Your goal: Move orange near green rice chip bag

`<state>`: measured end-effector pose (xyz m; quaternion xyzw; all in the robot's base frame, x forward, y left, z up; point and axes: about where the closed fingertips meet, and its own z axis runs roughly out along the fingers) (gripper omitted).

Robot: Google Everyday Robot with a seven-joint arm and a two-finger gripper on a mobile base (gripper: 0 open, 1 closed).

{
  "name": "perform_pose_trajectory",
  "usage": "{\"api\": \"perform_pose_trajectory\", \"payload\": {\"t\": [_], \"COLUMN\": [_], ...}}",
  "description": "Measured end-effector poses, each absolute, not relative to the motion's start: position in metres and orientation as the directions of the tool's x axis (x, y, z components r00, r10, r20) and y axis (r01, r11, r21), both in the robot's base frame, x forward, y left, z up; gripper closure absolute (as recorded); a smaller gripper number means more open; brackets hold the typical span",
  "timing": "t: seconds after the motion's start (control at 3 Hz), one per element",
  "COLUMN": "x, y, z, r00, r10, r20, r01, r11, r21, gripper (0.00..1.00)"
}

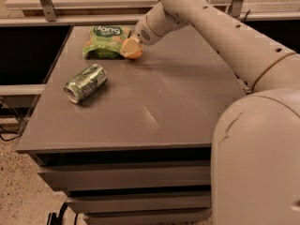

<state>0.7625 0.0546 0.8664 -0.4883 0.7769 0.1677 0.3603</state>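
Observation:
The orange (134,53) is at the far side of the grey table (154,102), right beside the right edge of the green rice chip bag (104,41), which lies flat at the table's back left. My gripper (131,47) reaches in from the right on the white arm (211,22). It is opening around the orange, with a pale finger (127,44) over its top left, and the orange is at or just above the tabletop. The underside of the orange is hidden.
A shiny green-and-silver drink can (85,82) lies on its side at the table's left middle. A rail with metal posts (44,1) runs behind the table. My white base (262,163) fills the lower right.

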Motion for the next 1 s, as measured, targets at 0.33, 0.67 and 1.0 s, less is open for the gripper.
{"api": "perform_pose_trajectory", "payload": {"t": [0.33,0.67,1.0], "x": [0.761,0.753,0.753], "y": [0.052,0.038,0.038], "z": [0.867,0.882,0.882], "r00": [-0.258,-0.204,-0.204], "r10": [-0.640,-0.648,-0.648], "r20": [-0.724,-0.734,-0.733], "r01": [-0.882,-0.906,-0.906], "r11": [0.462,0.409,0.408], "r21": [-0.095,-0.109,-0.109], "gripper": [0.00,0.00,0.00]}}
